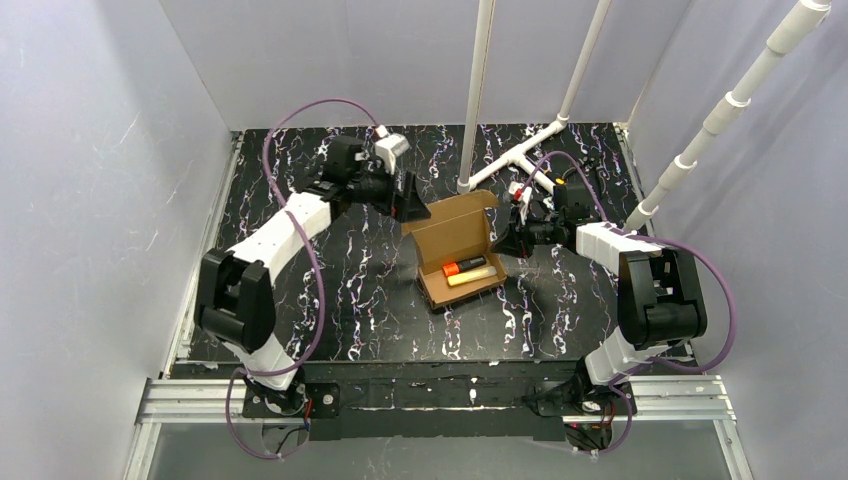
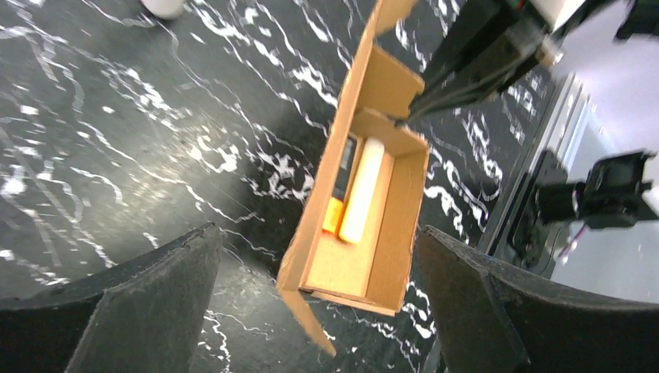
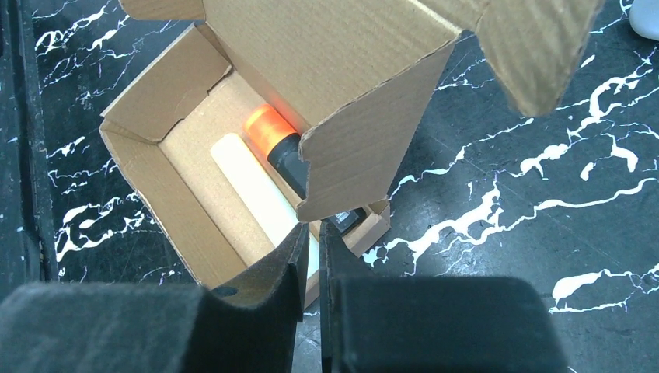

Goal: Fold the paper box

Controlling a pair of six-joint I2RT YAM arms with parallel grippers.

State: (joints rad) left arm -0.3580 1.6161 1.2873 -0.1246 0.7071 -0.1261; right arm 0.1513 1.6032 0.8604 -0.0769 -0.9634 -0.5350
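Two arms flank one paper box at mid-bench. Left gripper is spread wide and empty, near the raised lid's left edge. Box sits open, holding an orange-and-black marker beside a yellow marker. Right gripper is all but closed at the box's right wall, holding nothing, a side flap just beyond its fingertips.
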